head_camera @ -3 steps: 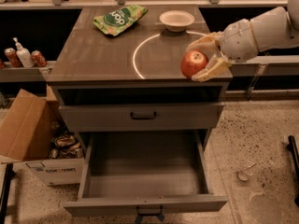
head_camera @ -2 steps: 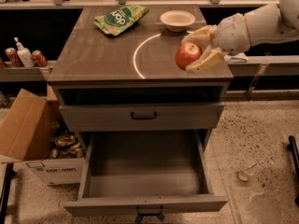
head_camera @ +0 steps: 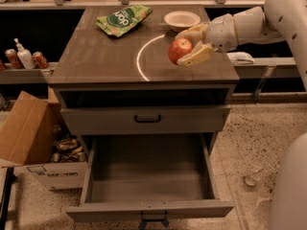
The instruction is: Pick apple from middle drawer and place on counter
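Note:
My gripper point(head_camera: 189, 46) is shut on the apple point(head_camera: 179, 50), a small red fruit with a yellowish blush. It holds the apple just above the right part of the counter point(head_camera: 100, 56), beside the bright curved reflection; I cannot tell whether the apple touches the top. The arm reaches in from the right. The middle drawer point(head_camera: 149, 199) stands pulled open below, and its grey floor is bare.
A white bowl point(head_camera: 182, 19) and a green chip bag point(head_camera: 123, 18) lie at the counter's back. A shut drawer front with a slim black handle point(head_camera: 147, 119) sits above the open drawer. A cardboard box point(head_camera: 29, 138) stands on the floor at left.
The gripper has carried the apple left and toward the back, from the counter's front right edge to over the counter near the bowl.

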Controlling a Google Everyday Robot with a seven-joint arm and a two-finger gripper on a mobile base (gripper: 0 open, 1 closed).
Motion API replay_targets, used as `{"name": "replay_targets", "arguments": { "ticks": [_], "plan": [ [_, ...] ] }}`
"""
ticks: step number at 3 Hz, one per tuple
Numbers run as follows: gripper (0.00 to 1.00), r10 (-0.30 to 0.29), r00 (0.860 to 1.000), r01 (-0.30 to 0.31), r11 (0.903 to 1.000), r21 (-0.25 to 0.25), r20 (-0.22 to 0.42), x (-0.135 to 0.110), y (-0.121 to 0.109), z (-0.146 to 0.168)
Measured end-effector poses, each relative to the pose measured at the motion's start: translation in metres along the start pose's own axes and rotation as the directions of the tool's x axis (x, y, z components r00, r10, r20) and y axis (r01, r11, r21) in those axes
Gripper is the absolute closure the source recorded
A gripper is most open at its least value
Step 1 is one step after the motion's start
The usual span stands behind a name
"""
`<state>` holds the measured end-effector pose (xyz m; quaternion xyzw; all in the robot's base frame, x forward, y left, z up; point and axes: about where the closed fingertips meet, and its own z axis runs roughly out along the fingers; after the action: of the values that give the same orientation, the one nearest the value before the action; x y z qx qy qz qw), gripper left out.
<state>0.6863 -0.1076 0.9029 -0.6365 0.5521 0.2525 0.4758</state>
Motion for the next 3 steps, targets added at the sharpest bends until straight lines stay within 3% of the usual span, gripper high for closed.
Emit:
{"name": "replay_targets", "arguments": {
  "ticks": [3],
  "plan": [
    [1.0, 0.114, 0.993, -0.113, 0.9899, 0.086, -0.013, 0.027, -0.03, 0.018]
  ]
}}
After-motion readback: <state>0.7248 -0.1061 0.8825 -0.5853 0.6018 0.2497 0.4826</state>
